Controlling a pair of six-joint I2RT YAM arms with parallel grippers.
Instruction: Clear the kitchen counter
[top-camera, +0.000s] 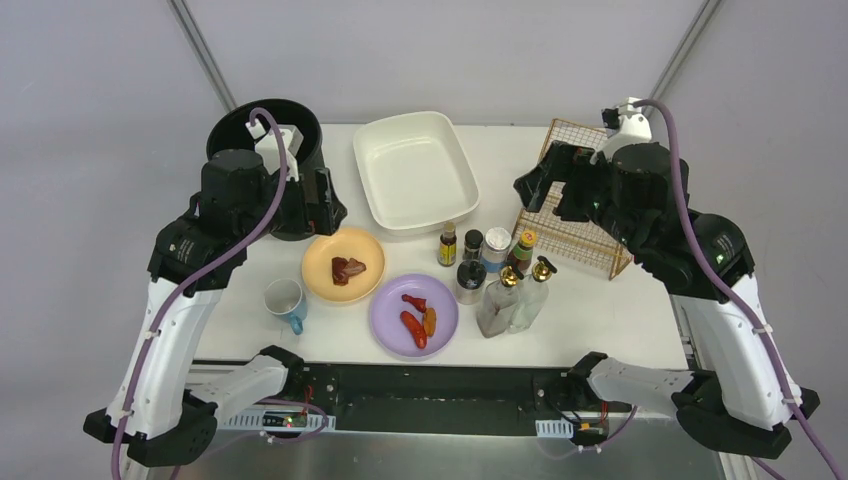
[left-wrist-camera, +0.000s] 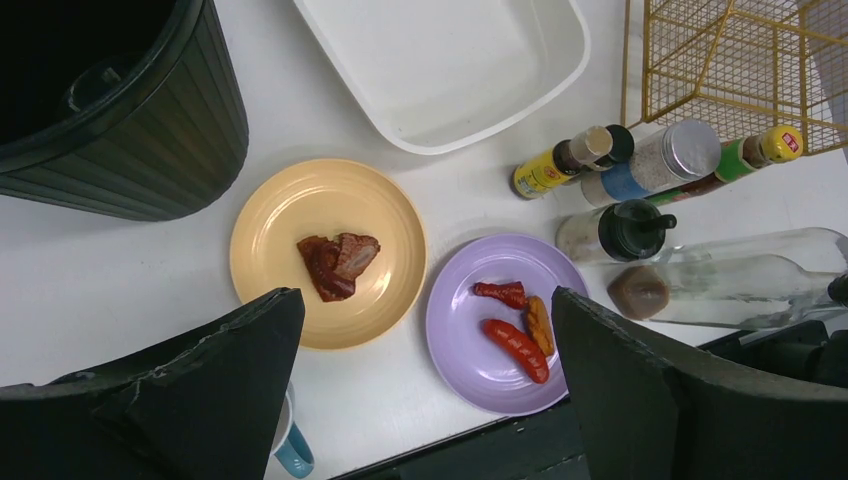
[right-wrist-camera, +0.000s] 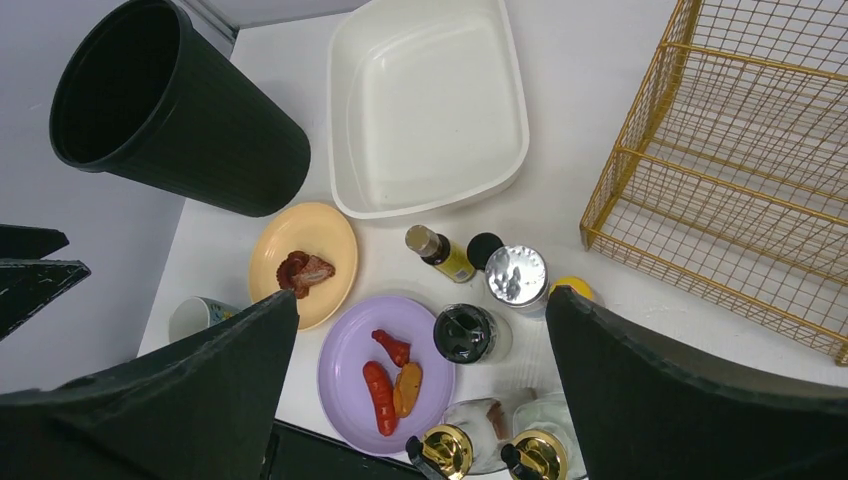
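Top external view, counter (top-camera: 620, 300): white surface under both arms, loaded with dishes and bottles.
Glass bottles (top-camera: 505, 305): tall, touching, near the front edge; a sideways nudge would likely topple them.
Purple plate (top-camera: 385, 320): loose sausages may roll off if it is tilted.
Left gripper (left-wrist-camera: 425, 300): jaws wide apart, holding nothing, above the plates.
Right gripper (right-wrist-camera: 420, 298): jaws wide apart, empty, above the wire rack beside the condiment jars (right-wrist-camera: 515, 275); the tight spacing risks knocking neighbours.
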